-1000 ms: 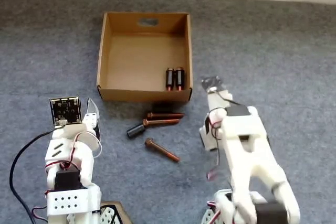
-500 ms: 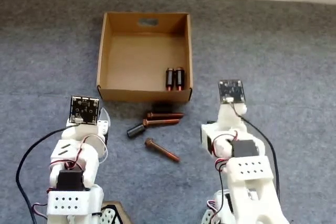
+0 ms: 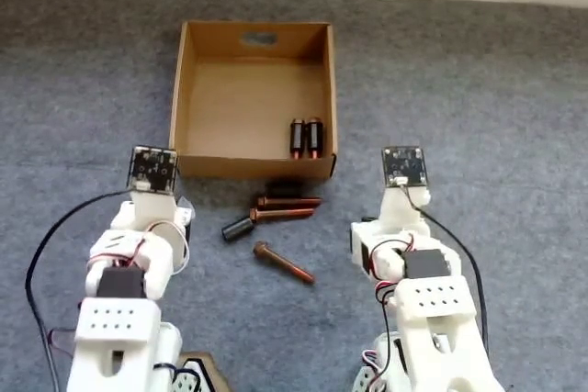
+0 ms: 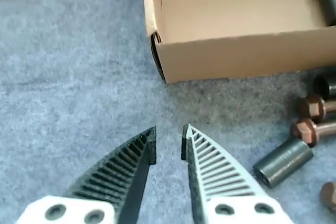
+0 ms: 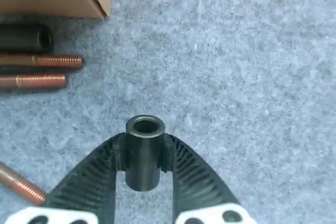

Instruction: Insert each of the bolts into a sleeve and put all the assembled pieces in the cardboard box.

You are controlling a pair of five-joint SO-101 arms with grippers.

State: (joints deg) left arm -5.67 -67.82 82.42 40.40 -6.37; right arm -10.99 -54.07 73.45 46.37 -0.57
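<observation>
Currently right hand (image 5: 143, 144) clenched on a black sleeve (image 5: 143, 157) above the surface (image 5: 236, 51); left hand (image 4: 168, 141) released, near cardboard box (image 4: 236, 56) corner.

Rough, fuzzy matt cloth on the table (image 3: 496, 89). cardboard box (image 3: 239, 107): plain matt paperboard. bolts (image 3: 285, 262): coppery metal, threaded, slight sheen. sleeve (image 5: 143, 153): smooth dark metal, dull finish. left gripper (image 4: 169, 142): ribbed matt plastic.

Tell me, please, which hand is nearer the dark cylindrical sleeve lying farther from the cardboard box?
Left. The left hand is beside that sleeve; the right hand, gripping another sleeve, beyond the copper bolts.
</observation>
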